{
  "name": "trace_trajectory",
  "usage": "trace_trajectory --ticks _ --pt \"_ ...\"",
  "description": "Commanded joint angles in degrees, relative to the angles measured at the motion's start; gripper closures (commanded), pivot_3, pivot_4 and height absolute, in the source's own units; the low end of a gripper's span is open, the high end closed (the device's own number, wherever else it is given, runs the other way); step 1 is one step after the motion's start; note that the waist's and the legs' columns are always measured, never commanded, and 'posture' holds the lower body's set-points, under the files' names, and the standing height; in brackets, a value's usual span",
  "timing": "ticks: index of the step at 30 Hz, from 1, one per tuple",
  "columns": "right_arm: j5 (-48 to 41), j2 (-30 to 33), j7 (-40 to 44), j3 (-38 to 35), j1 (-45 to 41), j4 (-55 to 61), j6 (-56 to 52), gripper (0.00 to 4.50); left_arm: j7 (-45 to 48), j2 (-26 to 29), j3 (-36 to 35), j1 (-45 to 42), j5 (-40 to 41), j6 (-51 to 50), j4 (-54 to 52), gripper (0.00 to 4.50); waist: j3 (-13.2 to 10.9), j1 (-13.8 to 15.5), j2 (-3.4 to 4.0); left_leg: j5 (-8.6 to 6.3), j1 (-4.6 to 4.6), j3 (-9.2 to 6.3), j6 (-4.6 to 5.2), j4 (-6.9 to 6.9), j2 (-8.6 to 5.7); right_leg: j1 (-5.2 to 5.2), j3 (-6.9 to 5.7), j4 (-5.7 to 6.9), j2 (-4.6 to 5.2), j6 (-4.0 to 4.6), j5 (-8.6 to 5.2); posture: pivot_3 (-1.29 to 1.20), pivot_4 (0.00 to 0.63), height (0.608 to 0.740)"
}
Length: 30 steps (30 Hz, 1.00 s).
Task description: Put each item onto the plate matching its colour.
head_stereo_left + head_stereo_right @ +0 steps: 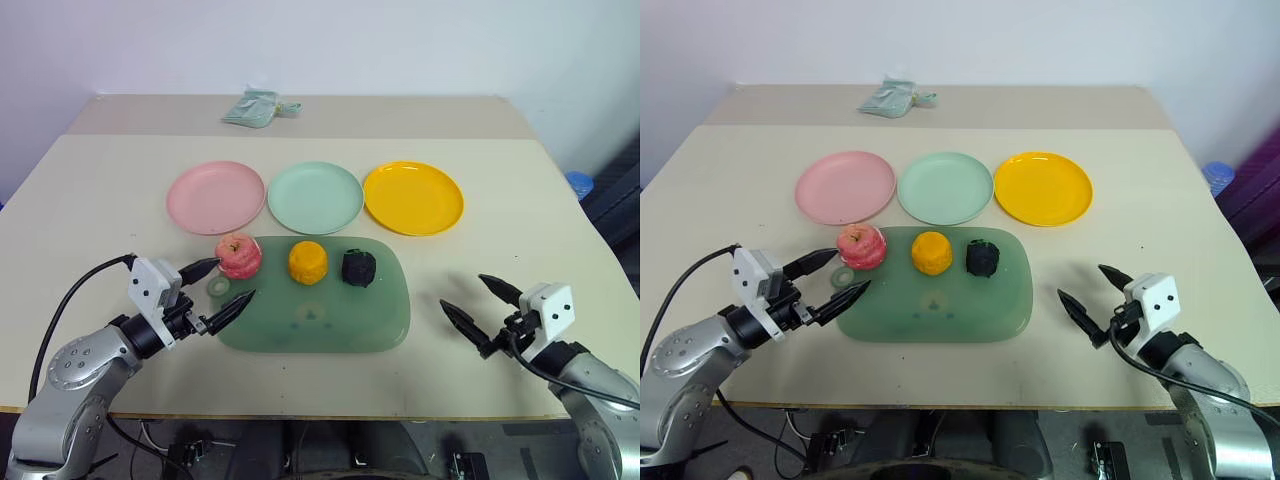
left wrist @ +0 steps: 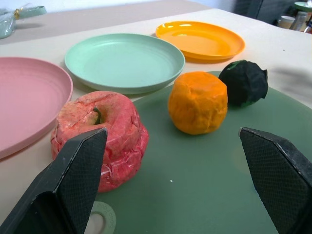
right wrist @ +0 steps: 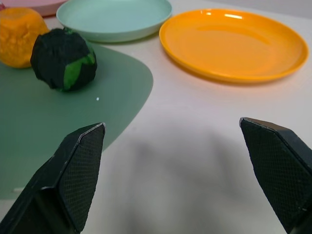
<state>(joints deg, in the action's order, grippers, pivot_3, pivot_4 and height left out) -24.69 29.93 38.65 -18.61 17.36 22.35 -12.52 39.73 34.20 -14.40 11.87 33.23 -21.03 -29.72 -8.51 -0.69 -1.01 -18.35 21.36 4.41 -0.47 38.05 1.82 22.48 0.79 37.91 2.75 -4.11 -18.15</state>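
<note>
Left hand (image 1: pixel 212 297) hangs low over the near left corner of the green tray (image 1: pixel 380 320), its two black fingers spread wide and gripping nothing, with the pink-red apple (image 1: pixel 238 255) just beyond its tips; the right hand (image 1: pixel 481 312) is equally wide and empty, hovering over the bare surface (image 1: pixel 90 220) off the tray's right edge. All three items sit in a row along the tray's far side: the apple at the left corner, partly overhanging the rim, the orange fruit (image 1: pixel 307 262) in the middle, and the lumpy black-green ball (image 1: pixel 359 267) to the right. Behind them, in a matching row, lie the pink plate (image 1: pixel 215 196), the mint plate (image 1: pixel 315 197) and the yellow-orange plate (image 1: pixel 413 197), none of them holding anything. These toys look light and probably hollow, with a crinkled, wrapped-looking skin that should give the fingers some purchase, though a hard squeeze may dent or pop them sideways. Being rounded, each is best pinched across its widest middle, fingers on opposite flanks, not near the top where they would slide off. The apple's dimple and stem (image 2: pixel 98 115) offer nothing to hold. Its overhang on the rim suggests it could roll if nudged before the fingers close.
</note>
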Motion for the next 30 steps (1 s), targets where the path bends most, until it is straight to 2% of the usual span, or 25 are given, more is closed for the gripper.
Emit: trace_trajectory --ticks 1,19,23,25,30 --pt "-0.07 0.02 0.22 -0.34 -0.16 0.59 1.30 0.00 0.32 0.03 -1.24 0.52 0.69 0.64 -1.70 0.08 0.00 -0.03 0.00 0.00 0.00 0.00 0.00 0.00 0.00 0.00 0.00 0.00 0.00 0.00 0.00 0.00 0.150 0.740" --pt "-1.73 0.34 2.63 -0.32 -0.55 1.17 1.65 0.00 2.38 -2.51 0.06 3.18 -3.14 7.55 0.74 0.08 0.00 -0.07 0.00 0.00 0.00 0.00 0.00 0.01 0.00 0.00 0.00 0.00 -0.01 0.00 0.00 0.00 0.150 0.740" --pt "-5.31 0.13 6.00 -1.57 -1.09 1.48 2.85 0.00 1.73 -4.18 -0.59 3.86 -3.51 9.06 3.25 0.08 0.00 -0.03 0.00 0.00 -0.01 0.00 0.00 0.02 0.00 -0.02 0.00 0.01 -0.02 0.00 0.00 0.00 0.150 0.740" --pt "-7.86 0.26 8.28 -1.88 -1.89 2.31 3.73 0.00 -1.11 -5.75 -0.73 3.33 -7.28 12.08 5.57 0.08 0.00 0.00 0.00 0.00 -0.02 0.00 0.01 0.02 0.00 -0.03 0.00 0.00 -0.02 -0.01 0.00 0.00 0.150 0.740" --pt "-12.30 3.66 14.78 1.38 -5.03 5.58 2.09 0.00 -5.97 -9.91 -2.54 1.62 -2.79 7.70 7.55 0.08 0.00 -0.07 -0.01 -0.01 -0.02 0.00 0.02 0.04 0.00 -0.03 0.00 0.02 -0.03 -0.02 0.01 0.00 0.150 0.740"
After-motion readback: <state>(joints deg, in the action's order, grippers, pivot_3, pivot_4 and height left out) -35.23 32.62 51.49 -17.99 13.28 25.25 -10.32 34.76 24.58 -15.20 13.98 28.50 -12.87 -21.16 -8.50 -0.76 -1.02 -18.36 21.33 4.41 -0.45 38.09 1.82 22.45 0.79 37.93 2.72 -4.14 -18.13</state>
